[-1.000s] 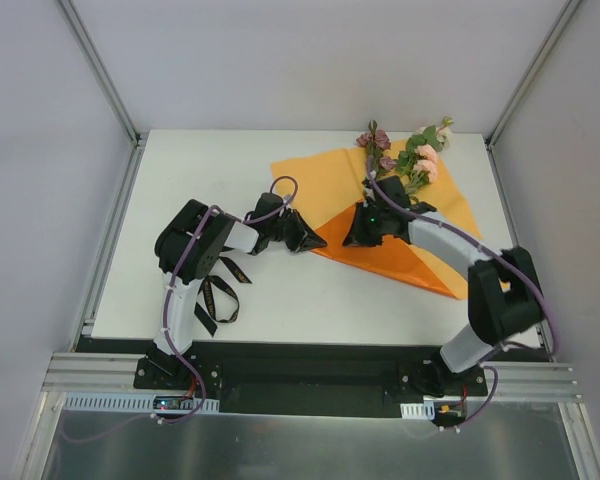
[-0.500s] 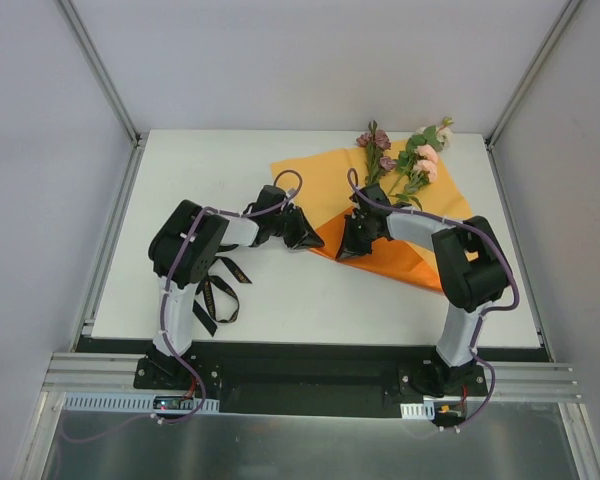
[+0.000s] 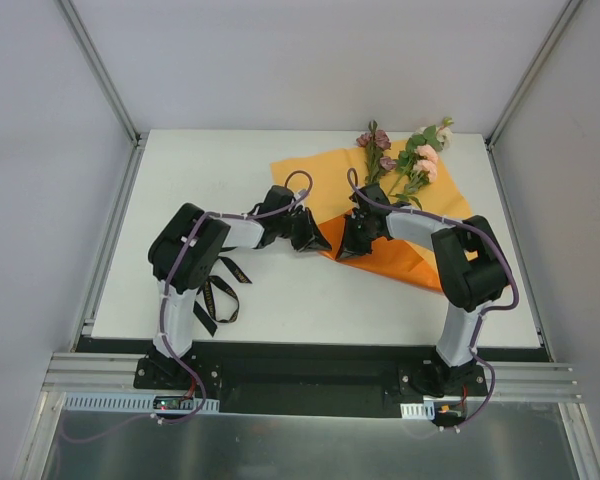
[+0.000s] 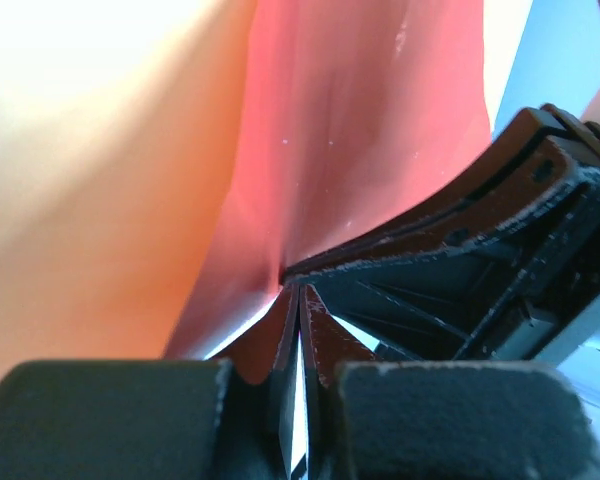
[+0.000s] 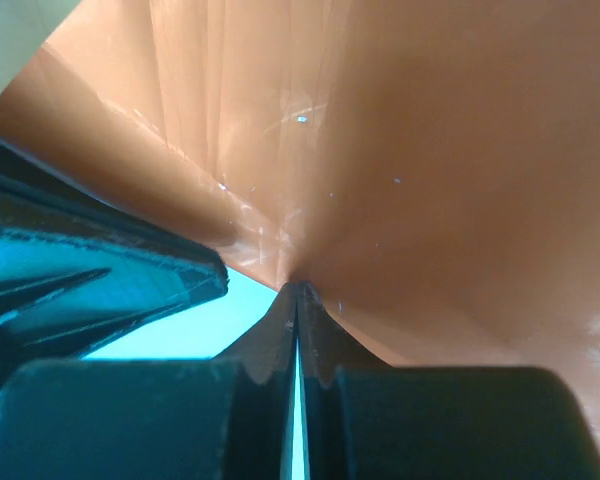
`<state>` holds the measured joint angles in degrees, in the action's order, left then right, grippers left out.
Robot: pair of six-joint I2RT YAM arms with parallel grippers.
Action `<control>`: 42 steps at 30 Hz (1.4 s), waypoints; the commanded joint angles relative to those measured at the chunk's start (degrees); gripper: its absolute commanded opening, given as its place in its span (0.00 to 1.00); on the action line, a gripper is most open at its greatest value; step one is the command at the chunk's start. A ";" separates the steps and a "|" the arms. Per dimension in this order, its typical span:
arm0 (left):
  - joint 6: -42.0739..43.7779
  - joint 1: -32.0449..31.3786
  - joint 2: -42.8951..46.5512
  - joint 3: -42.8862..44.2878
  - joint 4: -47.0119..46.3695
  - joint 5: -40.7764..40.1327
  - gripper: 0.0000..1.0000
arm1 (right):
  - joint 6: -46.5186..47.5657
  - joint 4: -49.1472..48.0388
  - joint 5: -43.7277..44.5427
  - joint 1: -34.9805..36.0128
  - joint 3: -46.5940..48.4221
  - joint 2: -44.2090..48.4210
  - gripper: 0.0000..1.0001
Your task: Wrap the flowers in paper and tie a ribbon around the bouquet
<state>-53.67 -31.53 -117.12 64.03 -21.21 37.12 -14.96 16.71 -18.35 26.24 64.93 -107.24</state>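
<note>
**operator:** describe the work area.

**technician:** a white counter enclosed by pale walls and metal frame rails. both arms reach in from its near edge.

**operator:** state of each claw?

**technician:** the left claw is closed and clamped on an edge of the paper. its wrist view shows the orange sheet rising from between the tips. the right claw is closed on the same near edge in the same way. the two claws sit just beside each other, not touching.

**operator:** location of the task items?

**technician:** the flowers lie on the paper beyond the right claw, with most blooms near the sheet's far edge. the ribbon lies loose on the counter behind the left claw, near that arm's base and well apart from the paper.

**operator:** which step is in hand?

**technician:** judged to be early wrapping. the near part of the sheet appears folded over, no cone is formed, and the ribbon is untouched.

**operator:** what does the next move call for?

**technician:** probably drawing the pinched edge out to the left along the counter. the right claw should stay and hold the paper, as the glossy sheet could slip or crease unevenly.
</note>
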 commanded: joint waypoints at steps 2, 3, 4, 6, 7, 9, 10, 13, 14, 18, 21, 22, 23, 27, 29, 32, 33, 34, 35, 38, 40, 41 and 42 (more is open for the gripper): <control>-2.58 0.68 -2.76 0.04 -2.26 -0.03 0.00 | -0.24 1.75 2.70 -0.05 0.73 -0.07 0.01; -3.71 0.94 -2.85 -0.74 -2.25 -0.38 0.00 | -0.24 1.83 2.70 -0.05 0.73 -0.07 0.01; -4.33 1.29 -2.85 -1.44 -2.25 -1.08 0.00 | -0.33 1.84 2.79 -0.05 0.82 0.19 0.01; -4.95 1.56 -2.59 -3.46 -2.69 -1.61 0.00 | -0.33 2.10 3.14 -0.05 0.82 0.19 0.01; -5.13 1.73 -1.98 -4.17 -2.87 -2.75 0.00 | -0.33 2.01 3.14 -0.13 0.82 0.28 0.01; -5.91 2.00 -1.27 -6.88 -4.18 -3.72 0.00 | -0.42 2.10 3.14 -0.14 1.08 0.10 0.01; -6.27 2.26 -0.57 -7.86 -4.80 -4.16 0.00 | -0.42 2.10 3.06 -0.05 1.08 -0.07 0.01; -8.20 3.49 0.66 -11.46 -7.35 -5.74 0.00 | -0.60 2.10 2.97 -0.05 1.08 -0.34 0.01; -8.64 4.36 0.93 -12.86 -7.70 -6.79 0.00 | -0.68 2.10 3.06 -0.13 1.08 -0.34 0.01; -11.27 6.30 1.72 -15.33 -8.76 -8.73 0.00 | -0.68 2.10 2.97 -0.14 1.08 -0.34 0.01; -12.16 7.35 0.93 -14.64 -10.25 -7.86 0.00 | -0.68 2.10 2.88 -0.05 1.08 -0.42 0.01; -12.42 7.45 0.32 -14.11 -10.08 -7.33 0.00 | -0.77 2.19 2.88 -0.13 1.08 -0.34 0.01; -12.69 7.53 0.05 -13.41 -10.08 -6.98 0.00 | -0.77 2.19 2.97 -0.05 1.17 -0.42 0.01; -14.62 8.58 0.66 -14.89 -10.25 -7.94 0.00 | -0.68 2.54 3.14 -0.05 1.34 -0.60 0.01; -14.45 10.43 2.15 -16.21 -9.47 -9.26 0.00 | -0.60 2.71 3.14 -0.05 1.43 -0.51 0.01; -10.60 12.10 5.05 -15.08 -0.72 -12.24 0.00 | -0.25 2.98 3.41 -0.14 1.43 -0.25 0.01; -9.45 12.28 5.84 -14.64 1.50 -13.29 0.00 | -0.16 3.06 3.41 -0.14 1.43 -0.25 0.01; -8.30 12.28 7.50 -14.29 3.70 -14.52 0.00 | -0.16 3.07 3.49 -0.14 1.52 -0.25 0.01; -6.55 12.37 8.22 -13.59 6.25 -17.06 0.00 | -0.07 3.15 3.50 -0.14 1.52 -0.25 0.01; -5.57 13.15 9.63 -14.54 7.68 -16.92 0.00 | -0.07 3.15 3.58 -0.05 1.78 -0.51 0.01; -3.65 13.34 9.89 -14.11 5.75 -13.93 0.00 | 0.02 3.15 3.50 -0.05 1.96 -0.78 0.01; -0.85 13.07 10.42 -13.06 5.66 -12.88 0.00 | 0.11 3.15 3.15 -0.13 2.05 -0.78 0.01; 0.31 11.85 12.25 -12.71 5.57 -11.82 0.00 | 0.11 3.15 3.06 -0.14 2.05 -0.78 0.01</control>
<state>-61.39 -18.63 -108.18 49.98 -20.67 25.36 -15.77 17.61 -17.37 26.24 65.41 -107.33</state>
